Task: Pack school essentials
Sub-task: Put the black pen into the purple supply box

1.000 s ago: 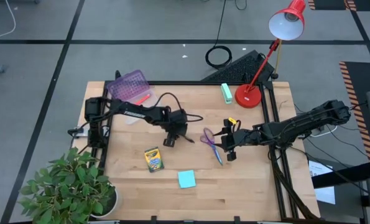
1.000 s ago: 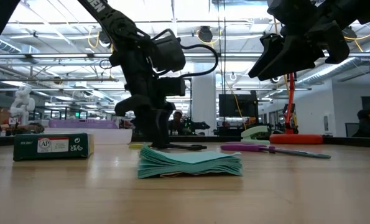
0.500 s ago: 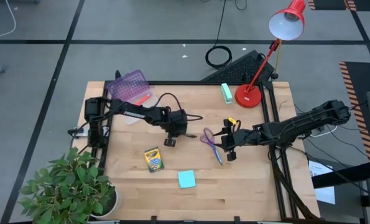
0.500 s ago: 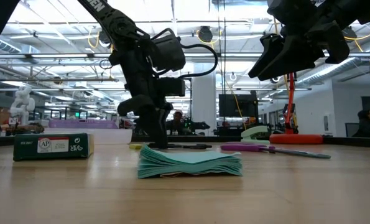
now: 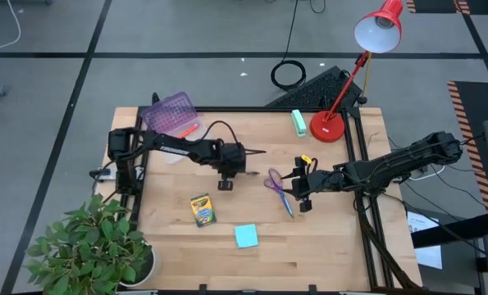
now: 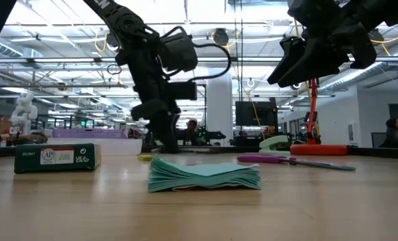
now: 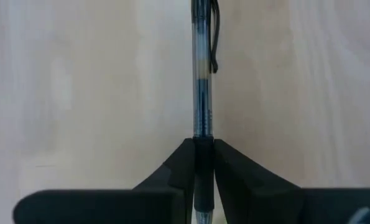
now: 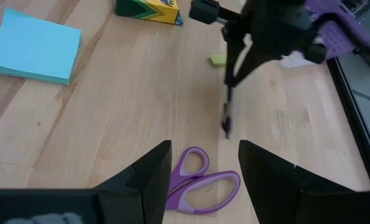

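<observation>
Packing has barely begun: my left gripper (image 7: 204,168) clamps the slim black pen (image 7: 201,81) above mid-table; my right gripper (image 8: 200,168) waits open over purple-handled scissors (image 8: 200,183); yellow-green crayon box (image 5: 202,210) and light-blue sticky-note pad (image 5: 245,236) remain unpacked.

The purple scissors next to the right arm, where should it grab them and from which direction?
Take the scissors from straight above, at the narrow neck where the handle loops meet the blades. They lie flat on the table, and the right tool hovers open beside them.
</observation>
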Controlling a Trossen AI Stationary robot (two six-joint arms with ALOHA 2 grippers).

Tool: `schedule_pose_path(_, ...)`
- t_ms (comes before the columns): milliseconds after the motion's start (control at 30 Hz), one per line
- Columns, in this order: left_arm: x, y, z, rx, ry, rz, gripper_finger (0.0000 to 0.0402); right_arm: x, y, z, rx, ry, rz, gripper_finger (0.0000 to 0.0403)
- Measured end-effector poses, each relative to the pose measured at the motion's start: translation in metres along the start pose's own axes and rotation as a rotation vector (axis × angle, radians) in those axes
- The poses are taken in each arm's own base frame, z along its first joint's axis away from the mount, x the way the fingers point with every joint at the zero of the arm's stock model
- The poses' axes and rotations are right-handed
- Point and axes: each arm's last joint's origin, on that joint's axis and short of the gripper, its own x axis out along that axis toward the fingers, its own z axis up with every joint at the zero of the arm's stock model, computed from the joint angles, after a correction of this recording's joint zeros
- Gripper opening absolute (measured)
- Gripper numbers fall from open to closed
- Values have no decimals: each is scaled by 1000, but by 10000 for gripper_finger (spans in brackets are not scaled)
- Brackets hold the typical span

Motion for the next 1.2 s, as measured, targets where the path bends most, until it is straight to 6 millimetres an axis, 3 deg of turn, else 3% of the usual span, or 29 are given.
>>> schedule_pose_path(300, -33, 4, 2, -85, -21, 107, 55, 0, 0, -1, -2, 5, 1, 180)
schedule_pose_path(700, -118, 14, -9, -244, -103, 313, 56, 0, 0, 0, 6, 3, 1, 180)
schedule_pose_path(833, -137, 20, -20, -306, -77, 387, 56, 0, 0, 0, 6, 3, 1, 180)
schedule_pose_path(1000, -145, 31, -38, -389, 7, 473, 56, 0, 0, 0, 7, 2, 1, 180)
schedule_pose_path(1200, -128, 48, -74, -489, 127, 510, 56, 0, 0, 0, 8, 1, 1, 180)
